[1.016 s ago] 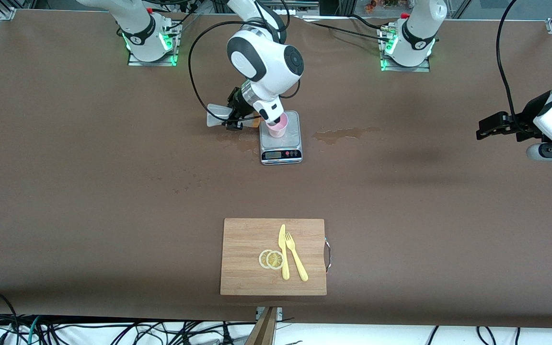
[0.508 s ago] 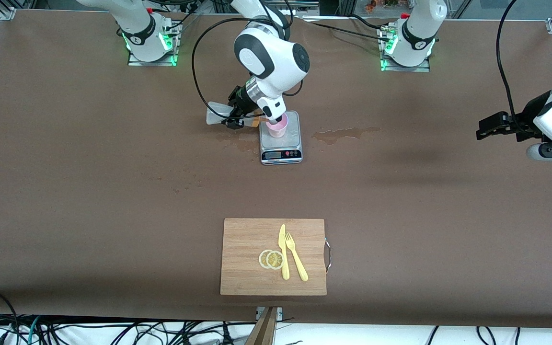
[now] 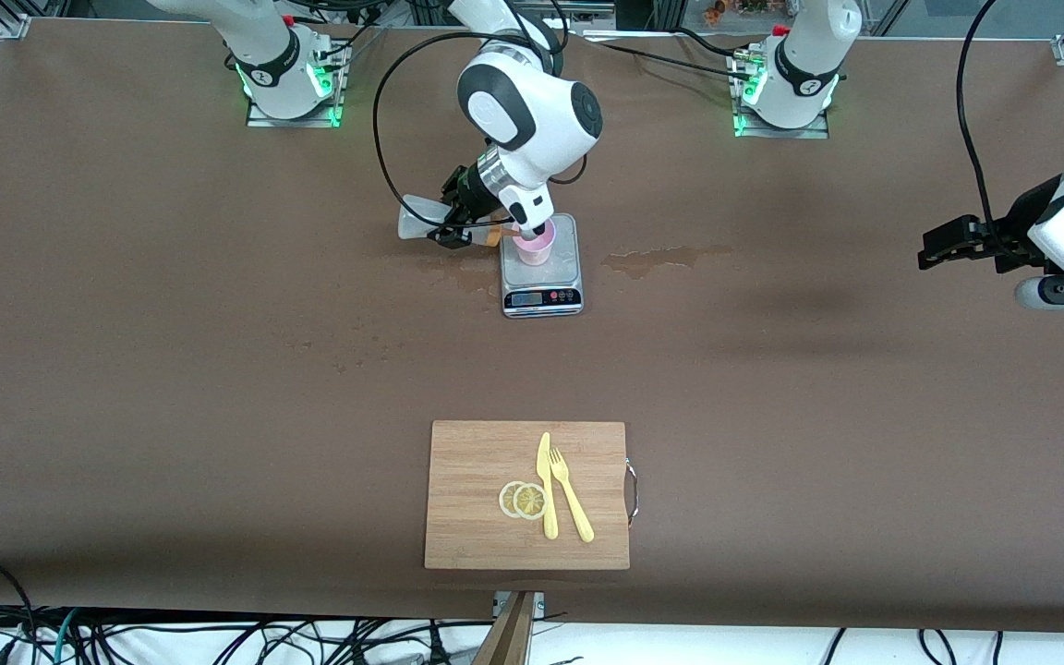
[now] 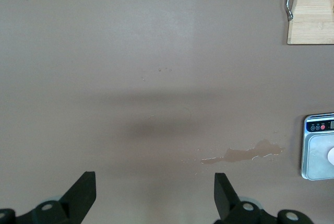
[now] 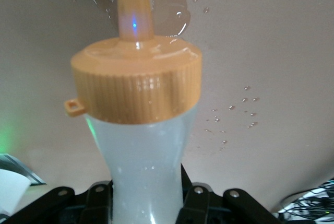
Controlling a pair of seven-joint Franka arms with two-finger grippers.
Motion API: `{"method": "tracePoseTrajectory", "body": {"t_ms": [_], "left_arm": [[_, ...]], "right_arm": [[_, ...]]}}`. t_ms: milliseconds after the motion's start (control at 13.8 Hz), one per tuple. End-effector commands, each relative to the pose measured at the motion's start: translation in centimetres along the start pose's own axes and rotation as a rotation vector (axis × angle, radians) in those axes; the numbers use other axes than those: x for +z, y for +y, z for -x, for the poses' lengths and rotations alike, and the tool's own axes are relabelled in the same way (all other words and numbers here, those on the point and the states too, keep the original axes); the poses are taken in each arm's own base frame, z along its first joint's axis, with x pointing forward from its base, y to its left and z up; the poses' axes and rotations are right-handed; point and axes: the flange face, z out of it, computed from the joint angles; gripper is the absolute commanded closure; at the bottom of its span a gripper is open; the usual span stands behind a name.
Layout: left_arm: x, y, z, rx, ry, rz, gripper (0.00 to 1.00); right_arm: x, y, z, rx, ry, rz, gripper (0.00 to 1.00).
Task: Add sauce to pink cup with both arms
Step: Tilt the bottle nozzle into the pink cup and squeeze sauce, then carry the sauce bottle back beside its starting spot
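The pink cup (image 3: 535, 247) stands on the steel scale (image 3: 541, 282). My right gripper (image 3: 453, 222) is shut on the sauce bottle (image 3: 421, 222), a translucent whitish squeeze bottle held on its side beside the scale, toward the right arm's end. Its orange nozzle cap (image 3: 493, 236) points at the cup's rim. In the right wrist view the bottle (image 5: 146, 166) fills the gap between the fingers (image 5: 195, 198) of the right gripper (image 5: 146, 198), with the cap (image 5: 136, 80) above. My left gripper (image 3: 934, 249) waits open and empty over the left arm's end of the table, its gap (image 4: 154, 192) over bare mat.
A wooden cutting board (image 3: 477, 462) with lemon slices (image 3: 523, 500), a yellow knife (image 3: 546, 485) and a fork (image 3: 571, 506) lies nearer the front camera. Wet patches (image 3: 661, 260) mark the mat beside the scale; one shows in the left wrist view (image 4: 245, 153).
The right arm's upper joints have shifted slightly toward the left arm's end. The bottle stays tipped at the cup. The left arm has not moved.
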Motion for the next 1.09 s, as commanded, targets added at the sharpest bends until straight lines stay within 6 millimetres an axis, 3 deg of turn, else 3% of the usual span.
{"method": "tracePoseTrajectory", "body": {"t_ms": [0,218,363,580,871,1016], "left_arm": [[-0.6,0.2,-0.1,0.022,0.0,0.009,0.0],[-0.6,0.1,-0.1,0.022,0.0,0.009,0.0],[-0.5,0.1,-0.2,0.02,-0.002,0.009,0.0],[-0.6,0.1,-0.1,0.022,0.0,0.009,0.0],[-0.6,0.1,-0.1,0.02,0.0,0.009,0.0],[-0.6,0.1,-0.1,0.02,0.0,0.009,0.0]], "right_arm": [[-1.3,1.3,0.8,0.064,0.085,-0.122,0.91],[-2.4,2.7,2.2,0.093,0.183,-0.213,0.9],[-2.2,5.5,4.9,0.12,0.264,-0.281,0.9],[-1.0,10.5,10.4,0.082,0.428,-0.388,0.9],[1.6,17.1,19.2,0.064,0.699,-0.463,0.89],[4.7,19.4,22.5,0.073,0.851,-0.507,0.89]]}}
